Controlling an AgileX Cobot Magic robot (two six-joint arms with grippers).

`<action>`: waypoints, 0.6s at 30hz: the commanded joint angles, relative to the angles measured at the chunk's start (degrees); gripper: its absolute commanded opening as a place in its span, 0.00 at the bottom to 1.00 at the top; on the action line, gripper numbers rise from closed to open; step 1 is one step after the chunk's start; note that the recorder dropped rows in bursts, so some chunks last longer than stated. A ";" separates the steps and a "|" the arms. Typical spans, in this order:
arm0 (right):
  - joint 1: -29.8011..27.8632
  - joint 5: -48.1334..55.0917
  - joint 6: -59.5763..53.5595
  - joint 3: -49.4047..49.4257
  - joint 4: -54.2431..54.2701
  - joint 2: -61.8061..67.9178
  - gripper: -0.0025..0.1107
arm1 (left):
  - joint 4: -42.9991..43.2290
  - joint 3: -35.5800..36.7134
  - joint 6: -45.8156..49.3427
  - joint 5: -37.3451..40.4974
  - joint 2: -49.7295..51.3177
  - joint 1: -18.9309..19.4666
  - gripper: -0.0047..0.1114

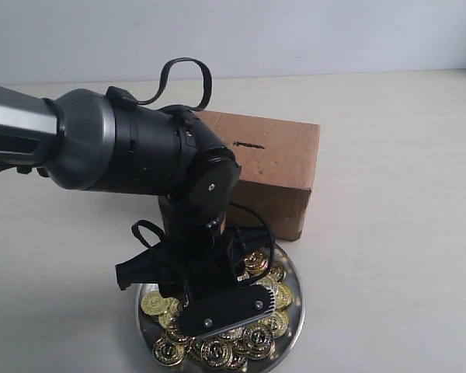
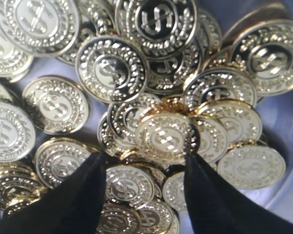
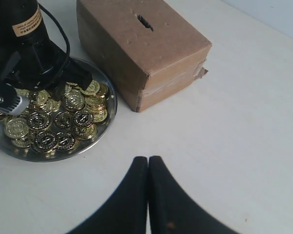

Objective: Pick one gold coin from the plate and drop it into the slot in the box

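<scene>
On the pale tabletop (image 1: 388,233), the plate (image 1: 297,315) sits just in front of the box (image 1: 276,159), its rim close to the carton's lower edge; I cannot tell if they touch.

- Plate: shiny metal, heaped with gold coins (image 3: 63,122), many overlapping, each stamped with a dollar sign inside a wreath.
- Left arm (image 1: 101,148): reaches in from the left and bends down over the plate.
- Left pincer (image 2: 145,156): low over the heap, its two dark fingers (image 2: 83,195) standing well apart, nothing clamped. In the left wrist view one coin (image 2: 165,136) lies on top of the others, in line with the gap between the tips. I cannot tell whether either tip touches it.
- Box: brown cardboard, scuffed, lying flat. The slot (image 3: 145,22) is a short dark slit in its top face, away from the plate's side.
- Right pincer (image 3: 147,161): fingers pressed together, holding nothing, hanging above bare tabletop, well apart from both plate and box.
</scene>
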 commanded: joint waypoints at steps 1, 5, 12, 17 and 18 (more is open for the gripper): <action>0.08 -1.15 0.06 0.33 -0.39 -0.43 0.02 | -0.43 -0.19 0.10 0.99 0.13 -0.15 0.47; 0.08 -1.15 0.06 0.33 -0.39 -0.43 0.02 | -0.43 0.81 0.10 1.40 0.12 -0.15 0.47; 0.08 -1.15 0.06 0.33 -0.39 -0.43 0.02 | -0.43 1.90 0.10 1.04 0.12 -0.15 0.46; 0.08 -1.15 0.06 0.33 -0.39 -0.43 0.02 | -0.43 1.90 0.10 1.02 0.12 -0.15 0.46; 0.08 -1.15 0.06 0.33 -0.39 -0.43 0.02 | -0.43 1.90 0.10 1.02 0.12 -0.15 0.46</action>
